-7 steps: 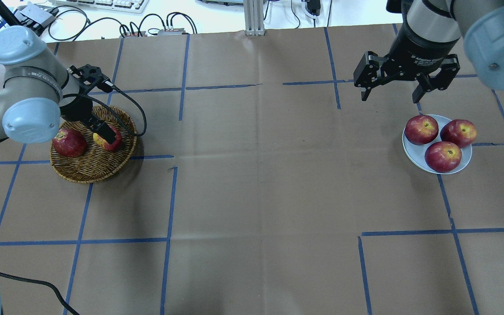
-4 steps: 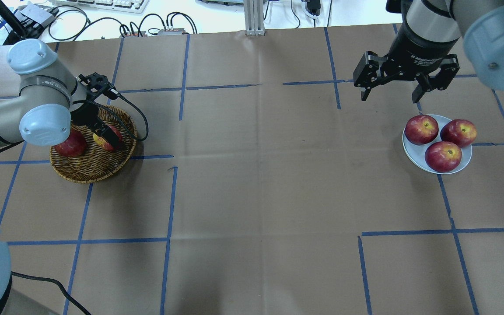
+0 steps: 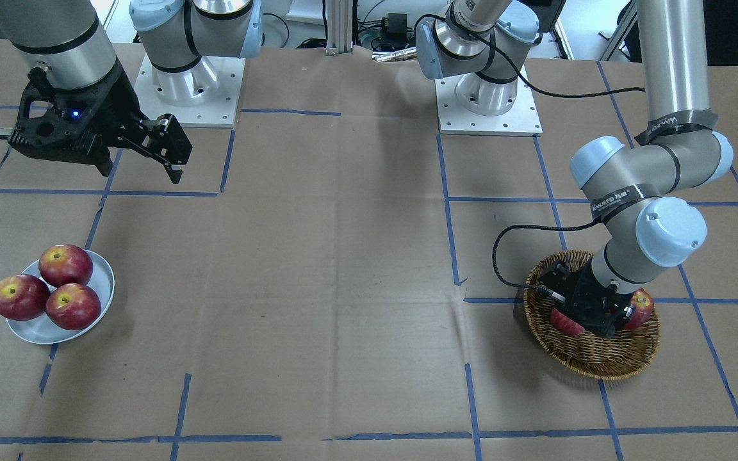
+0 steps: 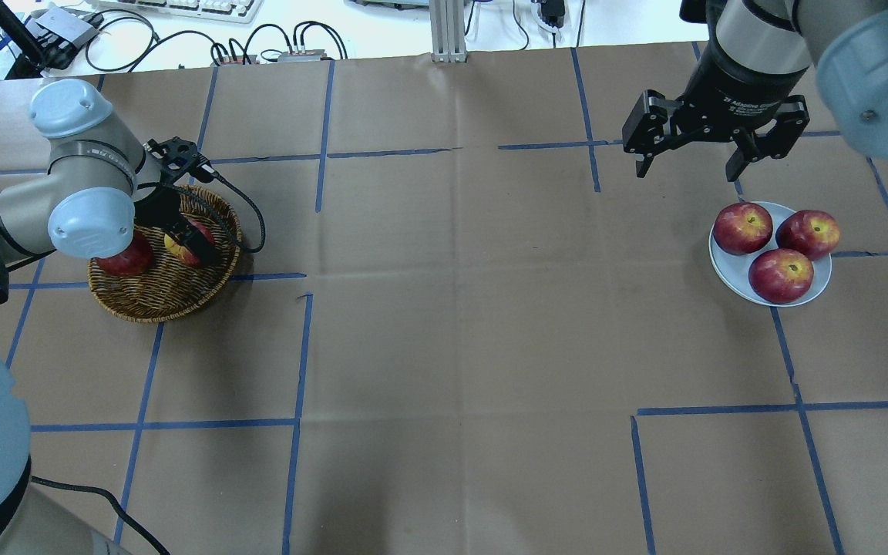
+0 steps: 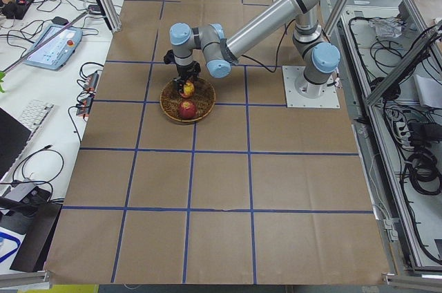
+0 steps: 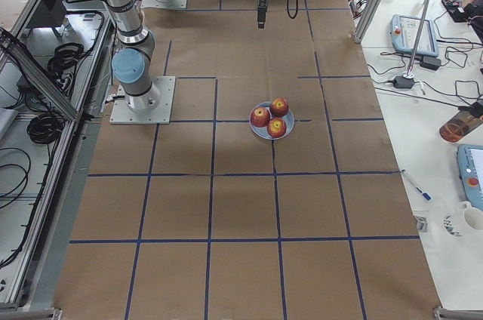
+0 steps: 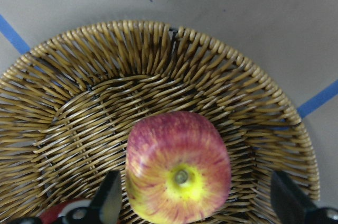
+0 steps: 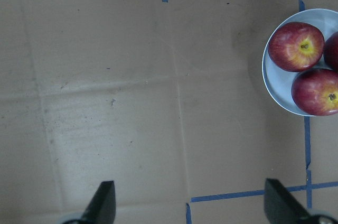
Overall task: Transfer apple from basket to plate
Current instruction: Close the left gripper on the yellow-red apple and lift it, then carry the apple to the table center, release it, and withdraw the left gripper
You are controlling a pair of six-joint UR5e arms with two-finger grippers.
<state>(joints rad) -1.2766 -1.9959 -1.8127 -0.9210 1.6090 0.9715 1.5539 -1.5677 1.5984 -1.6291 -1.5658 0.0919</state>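
Observation:
The basket (image 4: 159, 297) sits at the table's left and holds two apples. The paler apple (image 7: 177, 174), with a yellow-green patch at its stem, lies under my left gripper (image 4: 184, 235). In the left wrist view the left gripper (image 7: 198, 203) is open, with one finger on each side of this apple. Its left finger is close to the apple and its right finger stands apart from it. A darker red apple (image 4: 126, 262) lies beside it. The plate (image 4: 728, 270) at the right holds three red apples. My right gripper (image 4: 687, 160) hangs open and empty behind the plate.
Blue tape lines cross the brown paper table cover. The left arm's black cable (image 4: 247, 208) loops over the basket's far rim. Cables and keyboards (image 4: 182, 8) lie beyond the table's far edge. The plate shows at the right edge of the right wrist view (image 8: 274, 84).
My left arm's wrist and elbow have swung right and closer over the basket, with the gripper staying at the paler apple. The right arm has barely moved.

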